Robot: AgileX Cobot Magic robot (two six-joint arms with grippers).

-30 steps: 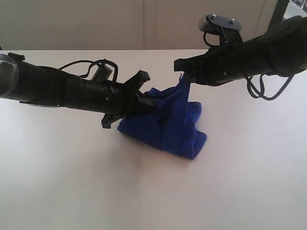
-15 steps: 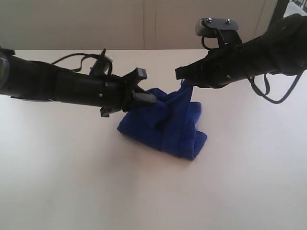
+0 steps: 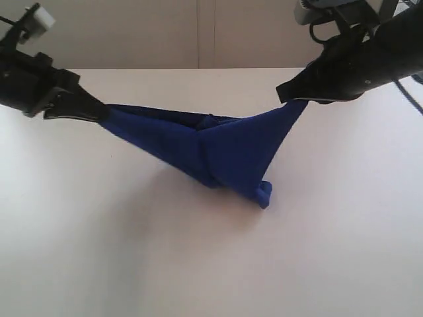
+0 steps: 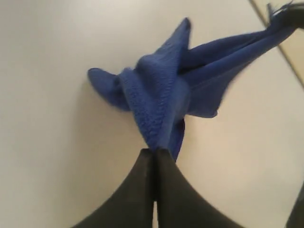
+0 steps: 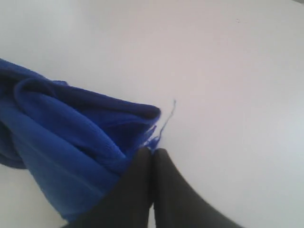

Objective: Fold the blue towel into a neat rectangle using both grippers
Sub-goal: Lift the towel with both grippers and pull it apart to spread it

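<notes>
Tautly, blue towel (image 3: 225,152) between tools (image 3: 99,113) (image 3: 291,98) (both clamped)

The towel (image 3: 218,148) spans from left gripper (image 3: 99,112) to right gripper (image 3: 294,96), over table (image 3: 132,264).

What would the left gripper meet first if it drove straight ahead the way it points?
The blue towel: the left gripper is shut on one end and points along the stretched cloth toward its sagging middle. Beyond that, depth is unclear.
</notes>
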